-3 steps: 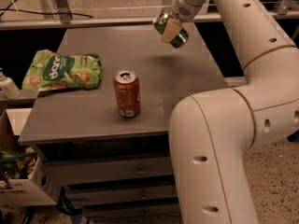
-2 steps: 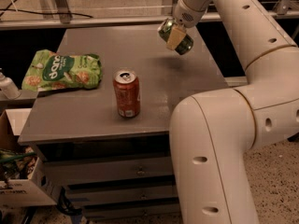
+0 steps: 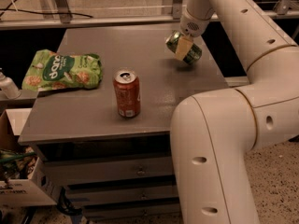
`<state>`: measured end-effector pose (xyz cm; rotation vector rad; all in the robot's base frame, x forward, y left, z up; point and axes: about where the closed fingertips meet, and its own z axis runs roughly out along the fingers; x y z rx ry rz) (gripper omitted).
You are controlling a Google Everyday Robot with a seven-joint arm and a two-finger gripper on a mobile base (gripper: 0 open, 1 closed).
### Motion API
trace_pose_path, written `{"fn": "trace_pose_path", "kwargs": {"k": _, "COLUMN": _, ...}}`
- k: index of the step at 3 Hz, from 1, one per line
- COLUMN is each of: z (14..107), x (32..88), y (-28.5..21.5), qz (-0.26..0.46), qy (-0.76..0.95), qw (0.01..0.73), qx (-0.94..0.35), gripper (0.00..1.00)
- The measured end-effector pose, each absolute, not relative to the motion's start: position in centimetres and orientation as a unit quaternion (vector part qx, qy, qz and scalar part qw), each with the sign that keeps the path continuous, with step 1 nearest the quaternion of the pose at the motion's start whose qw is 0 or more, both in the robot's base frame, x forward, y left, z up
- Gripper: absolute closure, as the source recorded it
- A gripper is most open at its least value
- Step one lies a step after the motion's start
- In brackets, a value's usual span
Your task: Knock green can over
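Note:
The green can (image 3: pixel 193 54) is tilted, its silver top pointing up and left, at the back right of the grey table (image 3: pixel 88 120). My gripper (image 3: pixel 183 49) is shut on it, with one pale finger (image 3: pixel 182 47) across its side. The can hangs low over the tabletop; I cannot tell whether its lower end touches it. The arm comes down to the can from the upper right.
An orange-red drink can (image 3: pixel 126 94) stands upright near the table's front middle. A flat green snack bag (image 3: pixel 63 71) lies at the left. My arm's large white link (image 3: pixel 219 148) fills the front right. A white bottle (image 3: pixel 6 85) and a cardboard box (image 3: pixel 18 185) sit left of the table.
The gripper has moved down and to the right with the green can in it, closer to the tabletop. The orange-red can and the snack bag have not moved.

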<state>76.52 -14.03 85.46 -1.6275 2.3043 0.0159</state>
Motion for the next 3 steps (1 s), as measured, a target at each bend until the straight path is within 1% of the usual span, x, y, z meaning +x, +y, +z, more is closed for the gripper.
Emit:
{"fn": "trace_pose_path", "kwargs": {"k": 1, "z": 83.9, "x": 75.7, "y": -14.1, "qz": 0.020, "qy": 0.808, "qw": 0.136, "qx": -0.572, "gripper": 0.84}}
{"fn": "trace_pose_path", "kwargs": {"k": 3, "z": 82.2, "x": 75.1, "y": -13.3, "qz": 0.045, "qy": 0.804, "qw": 0.121, "qx": -0.581, "gripper": 0.36}}
